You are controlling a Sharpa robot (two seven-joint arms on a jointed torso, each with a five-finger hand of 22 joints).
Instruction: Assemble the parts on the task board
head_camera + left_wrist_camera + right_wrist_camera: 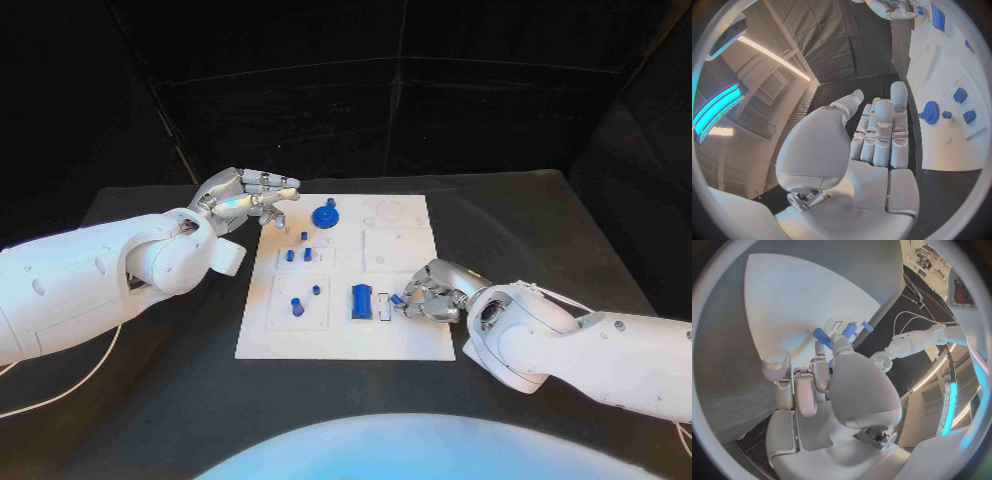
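Several small blue parts sit on the task board (411, 340), the white plate at the middle of the black surface (173, 400).

Item, gear-shaped part (326, 216): round, toothed, at the board's far left area, apparently seated on its spot. Judged placed.

Item, small blocks (297, 254): a few short blue pieces just nearer than the gear, in the left column, seemingly in their recesses.

Item, pegs (306, 300): two small pieces in the near-left panel, one rounded; whether fully seated cannot be told.

Item, long rectangular part (361, 301): upright in the near-centre of the board, beside a pale slot piece.

Item, small blue piece (397, 299): at the tips of the right hand (433, 292), which lies at the board's near right edge with fingers drawn together on it, apparently pinching it. Judged the step in progress: this piece has yet to go in.

Item, far-right and mid-right panels (395, 250): pale outlines, no blue in them; probably still to be filled.

Item, left hand (245, 197): off the board's far left corner, just beside the gear, fingers loosely curled and holding nothing.

Overall: roughly half assembled, by estimate.
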